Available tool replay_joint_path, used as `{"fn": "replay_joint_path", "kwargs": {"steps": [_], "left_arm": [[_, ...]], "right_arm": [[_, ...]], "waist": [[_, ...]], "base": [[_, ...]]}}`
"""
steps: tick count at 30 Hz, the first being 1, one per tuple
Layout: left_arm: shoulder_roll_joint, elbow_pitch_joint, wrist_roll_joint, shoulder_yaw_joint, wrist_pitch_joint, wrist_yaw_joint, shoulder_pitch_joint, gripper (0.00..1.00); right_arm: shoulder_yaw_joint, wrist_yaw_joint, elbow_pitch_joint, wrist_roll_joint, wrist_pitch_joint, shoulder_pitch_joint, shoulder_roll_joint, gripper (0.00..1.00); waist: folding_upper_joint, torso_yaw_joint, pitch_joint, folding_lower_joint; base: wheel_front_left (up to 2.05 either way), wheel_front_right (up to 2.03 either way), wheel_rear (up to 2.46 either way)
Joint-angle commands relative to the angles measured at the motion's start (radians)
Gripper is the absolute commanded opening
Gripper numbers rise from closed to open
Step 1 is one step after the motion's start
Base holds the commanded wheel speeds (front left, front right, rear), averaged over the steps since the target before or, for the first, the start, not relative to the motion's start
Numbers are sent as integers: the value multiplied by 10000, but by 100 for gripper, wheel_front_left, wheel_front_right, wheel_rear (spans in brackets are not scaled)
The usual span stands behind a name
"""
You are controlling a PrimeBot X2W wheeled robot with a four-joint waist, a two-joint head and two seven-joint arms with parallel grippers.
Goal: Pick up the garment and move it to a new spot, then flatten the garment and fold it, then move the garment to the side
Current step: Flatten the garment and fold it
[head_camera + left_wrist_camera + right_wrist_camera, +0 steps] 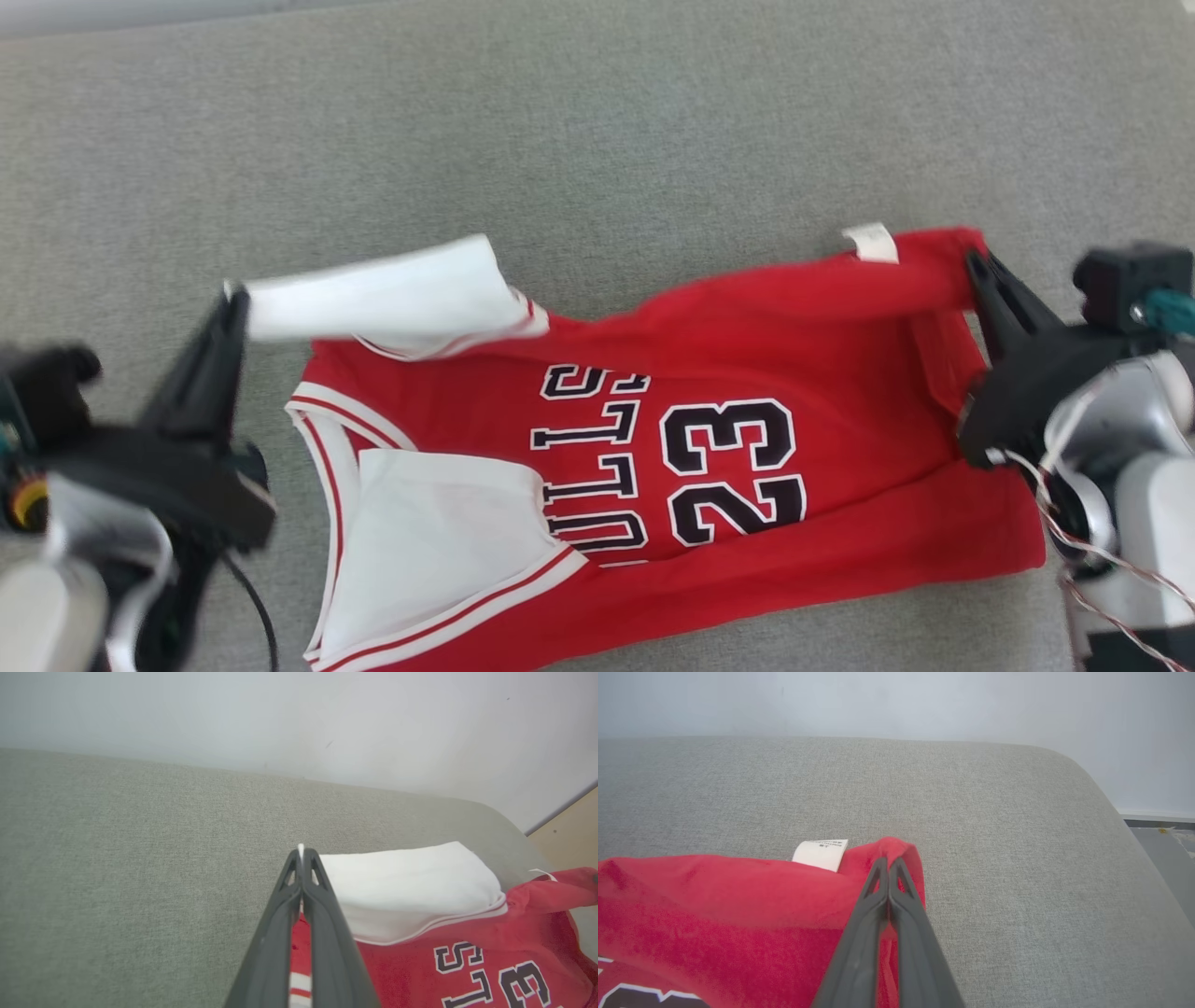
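I'm looking into what reads as a plain indoor room, more home-like than workshop. A broad upholstered surface in grey woven fabric, with a rounded corner like a bed or sofa seat, carries a red jersey. Behind it stands a bare white wall, with a dark skirting strip above a grey floor.

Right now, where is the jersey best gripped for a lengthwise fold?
Its far edge's ends: the white shoulder flap, from the left, and the hem corner beside the label, from the right. The jersey lies sideways, so these stretch its long edge; the left pincer and right pincer are shut there.
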Motion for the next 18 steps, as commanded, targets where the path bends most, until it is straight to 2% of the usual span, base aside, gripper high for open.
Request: {"fn": "replay_joint_path", "kwargs": {"steps": [1, 9, 18], "left_arm": [[-66, -213, -134, 2, -114, 63, 478, 0], [-734, -904, -567, -241, -674, 336, 2549, 0], [-1310, -414, -1028, -426, -1075, 296, 3676, 0]], "right_arm": [[-85, -28, -35, 184, -92, 309, -119, 0], [-841, -28, -361, 590, 93, 1812, -306, 0], [-1442, -28, -721, 531, 908, 3128, 148, 0]], "waist": [[0, 144, -143, 1], [0, 454, -438, 1], [0, 799, -781, 1]], "base": [[0, 0, 0], [0, 0, 0], [0, 0, 0]]}}
